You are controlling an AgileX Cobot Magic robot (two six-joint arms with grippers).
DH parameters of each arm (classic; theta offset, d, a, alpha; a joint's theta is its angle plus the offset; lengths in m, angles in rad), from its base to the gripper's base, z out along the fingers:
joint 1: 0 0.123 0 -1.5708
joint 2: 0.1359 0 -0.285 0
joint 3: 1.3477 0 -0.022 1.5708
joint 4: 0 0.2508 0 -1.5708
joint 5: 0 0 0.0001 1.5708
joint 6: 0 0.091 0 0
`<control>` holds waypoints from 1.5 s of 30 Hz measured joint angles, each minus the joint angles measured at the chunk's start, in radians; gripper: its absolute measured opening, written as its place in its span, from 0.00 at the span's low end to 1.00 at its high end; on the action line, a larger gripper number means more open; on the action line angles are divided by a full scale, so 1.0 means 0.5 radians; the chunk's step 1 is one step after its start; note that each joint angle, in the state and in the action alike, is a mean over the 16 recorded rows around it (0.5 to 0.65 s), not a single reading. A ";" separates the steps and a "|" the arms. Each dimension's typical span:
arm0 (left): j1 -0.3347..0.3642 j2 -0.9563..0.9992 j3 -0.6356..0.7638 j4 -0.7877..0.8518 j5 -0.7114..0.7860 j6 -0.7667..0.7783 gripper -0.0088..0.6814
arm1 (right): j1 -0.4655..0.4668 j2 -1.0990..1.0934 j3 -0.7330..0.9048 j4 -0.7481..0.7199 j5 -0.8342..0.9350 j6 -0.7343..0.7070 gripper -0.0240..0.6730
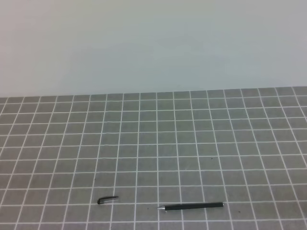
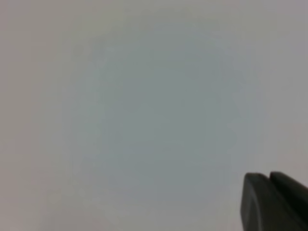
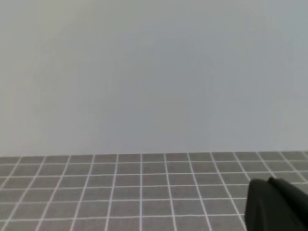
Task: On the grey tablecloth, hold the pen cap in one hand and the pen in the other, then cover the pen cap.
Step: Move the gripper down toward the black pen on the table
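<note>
The pen [image 1: 193, 206] lies flat on the grey tablecloth [image 1: 158, 143] at the near edge of the high view, just right of centre. Its long axis runs left to right, almost level, with the silvery tip pointing left. The pen cap [image 1: 107, 199] lies to its left, apart from the tip, also roughly crosswise and slightly curved. So the cap sits on the left arm's side and the pen on the right arm's side, which suggests the left tool for the cap and the right for the pen.

Neither arm shows in the high view. The left tool [image 2: 275, 202] appears only as dark tips in the lower right corner of its wrist view, pressed together and holding nothing, facing a blank pale wall. The right tool [image 3: 276, 204] is likewise closed and empty, looking across the far cloth toward the same wall. Both things must lie below and nearer than either wrist view reaches.

The tabletop is covered in cloth with a white-line grid; behind it stands a plain, pale wall.
</note>
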 joint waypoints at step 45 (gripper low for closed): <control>-0.338 1.102 -0.439 -0.675 1.224 0.934 0.01 | 0.342 2.534 -2.043 0.767 2.383 -1.768 0.04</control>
